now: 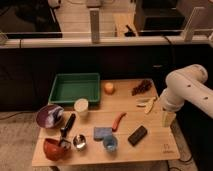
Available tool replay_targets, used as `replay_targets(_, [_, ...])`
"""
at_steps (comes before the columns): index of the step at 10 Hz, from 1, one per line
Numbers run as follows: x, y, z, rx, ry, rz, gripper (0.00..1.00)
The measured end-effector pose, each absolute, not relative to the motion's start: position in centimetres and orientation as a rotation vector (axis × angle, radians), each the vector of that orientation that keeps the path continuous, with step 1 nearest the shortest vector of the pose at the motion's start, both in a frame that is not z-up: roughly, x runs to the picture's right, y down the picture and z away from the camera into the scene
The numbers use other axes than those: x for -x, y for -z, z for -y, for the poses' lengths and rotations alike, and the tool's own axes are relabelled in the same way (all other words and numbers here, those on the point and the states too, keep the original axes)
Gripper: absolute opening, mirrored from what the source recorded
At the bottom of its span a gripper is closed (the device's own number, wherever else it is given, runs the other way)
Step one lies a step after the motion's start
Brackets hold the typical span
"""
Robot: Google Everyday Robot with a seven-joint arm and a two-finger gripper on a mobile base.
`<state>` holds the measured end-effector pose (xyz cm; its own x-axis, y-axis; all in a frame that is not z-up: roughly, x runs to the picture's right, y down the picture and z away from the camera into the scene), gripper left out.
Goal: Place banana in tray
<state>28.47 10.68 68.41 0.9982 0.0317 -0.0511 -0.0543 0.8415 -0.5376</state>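
Observation:
The banana [148, 104] is small, pale yellow and curved, and lies on the wooden table [150, 147] near its right edge. The green tray [74, 87] stands at the back left of the table, and nothing shows inside it. My white arm [187, 87] comes in from the right and bends down. My gripper [168, 118] hangs at its end just right of the banana and slightly nearer, over the table's right edge. It is not touching the banana.
A round orange fruit [108, 88] and dark grapes [142, 87] lie at the back. A white cup [81, 106], purple bowl [49, 116], red bowl [55, 147], metal cup [79, 141], blue sponge [101, 132], blue cup [110, 145], orange-red vegetable [118, 121] and black block [137, 135] fill the front.

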Motion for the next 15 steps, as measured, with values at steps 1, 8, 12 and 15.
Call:
replay_targets(1, [-28.47, -68.4, -10.68, 0.569, -0.046, -0.041, 0.8])
replay_targets(8, [-28.48, -68.41, -10.68, 0.569, -0.045, -0.041, 0.8])
replay_targets(12, [-28.48, -68.41, -10.68, 0.569, -0.045, -0.041, 0.8])
replay_targets(15, [-28.16, -69.09, -10.13, 0.561, -0.025, -0.035, 0.8])
